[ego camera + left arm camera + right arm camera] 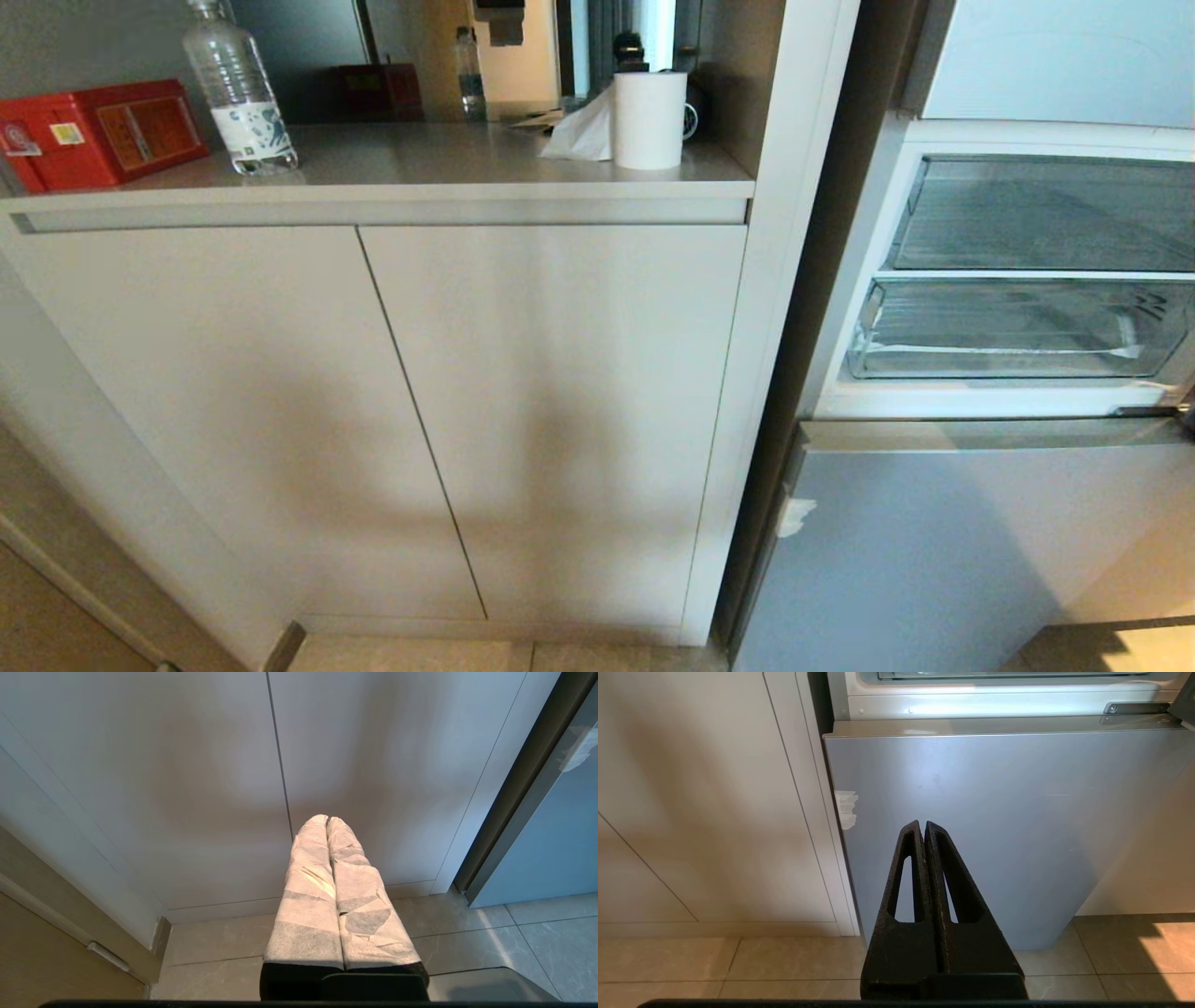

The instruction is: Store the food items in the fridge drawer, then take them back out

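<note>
Both my grippers, left gripper [327, 820] and right gripper [923, 825], are pinched empty (no tomatoes visible); I risk bumping the fridge [943, 541] approaching.

Cabinet [373, 420] left of fridge [934, 541]; bottle [239, 93], paper roll [650, 119] on cabinet.

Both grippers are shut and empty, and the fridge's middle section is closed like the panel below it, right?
Not quite. The left gripper and right gripper are shut and empty, but the head view shows the fridge open at its middle section, clear drawer exposed.
</note>
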`<state>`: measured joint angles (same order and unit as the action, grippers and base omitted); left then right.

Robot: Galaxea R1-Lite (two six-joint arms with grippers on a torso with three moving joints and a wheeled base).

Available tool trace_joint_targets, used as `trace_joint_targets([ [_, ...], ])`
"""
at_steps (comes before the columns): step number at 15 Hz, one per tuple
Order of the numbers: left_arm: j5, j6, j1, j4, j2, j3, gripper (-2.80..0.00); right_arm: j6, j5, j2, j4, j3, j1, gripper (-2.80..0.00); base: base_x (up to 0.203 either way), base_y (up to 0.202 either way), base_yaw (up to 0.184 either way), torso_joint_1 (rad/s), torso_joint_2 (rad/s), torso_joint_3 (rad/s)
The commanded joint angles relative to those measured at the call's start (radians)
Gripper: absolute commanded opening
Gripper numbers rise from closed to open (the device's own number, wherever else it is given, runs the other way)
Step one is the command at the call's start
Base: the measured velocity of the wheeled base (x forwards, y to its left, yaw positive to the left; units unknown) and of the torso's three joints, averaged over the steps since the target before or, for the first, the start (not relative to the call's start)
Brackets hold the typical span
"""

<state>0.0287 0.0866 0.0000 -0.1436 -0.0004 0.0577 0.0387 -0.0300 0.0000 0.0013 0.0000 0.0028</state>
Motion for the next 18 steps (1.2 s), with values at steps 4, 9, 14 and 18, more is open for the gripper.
trace_joint_targets([
  [4,0.0,-0.001,0.0,-0.001,-0.001,-0.001,-2.8,0.021,-0.002,0.104,0.052,-0.175,0.0,-2.8,0.0,0.0,0.0,0.0,0.0,0.0],
  [9,0.0,-0.001,0.0,-0.001,-0.001,0.001,-2.8,0.046,0.003,0.601,0.019,-0.396,0.0,0.0,0.0,0.0,0.0,0.0,0.0,0.0],
  [14,0.0,-0.001,0.0,-0.001,-0.001,0.001,-2.8,0.056,0.019,1.065,-0.226,-0.522,0.005,0.0,0.0,0.0,0.0,0.0,0.0,0.0],
  [18,0.0,-0.001,0.0,-0.001,-0.001,0.001,-2.8,0.058,0.031,1.405,-0.559,-0.556,0.005,0.0,0.0,0.0,0.0,0.0,0.0,0.0],
])
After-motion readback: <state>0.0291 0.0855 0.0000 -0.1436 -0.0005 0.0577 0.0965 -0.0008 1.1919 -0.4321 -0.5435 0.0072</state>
